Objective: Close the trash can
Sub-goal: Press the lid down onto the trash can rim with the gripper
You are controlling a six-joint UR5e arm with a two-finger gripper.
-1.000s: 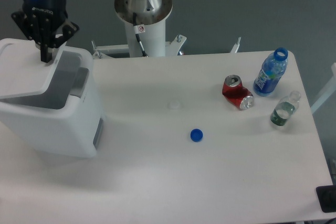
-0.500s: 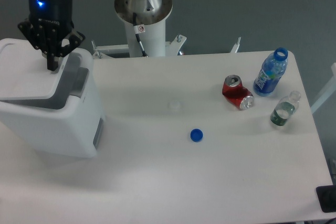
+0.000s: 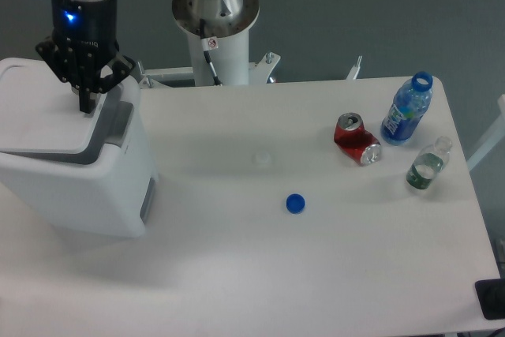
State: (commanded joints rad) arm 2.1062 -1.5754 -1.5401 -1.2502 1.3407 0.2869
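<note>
The gripper [image 3: 86,104], fingers narrowed together and holding nothing, is pressing the trash can [image 3: 75,159] lid [image 3: 43,112] lower; closure is nearing.

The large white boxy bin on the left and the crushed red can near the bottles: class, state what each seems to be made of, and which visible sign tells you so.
The large white boxy bin: probably moulded plastic, matt to slightly glossy, judging by its rounded corners and uniform white walls. The crushed red can: apparently thin metal, likely aluminium, with a dented printed body and a shiny silver end.
</note>
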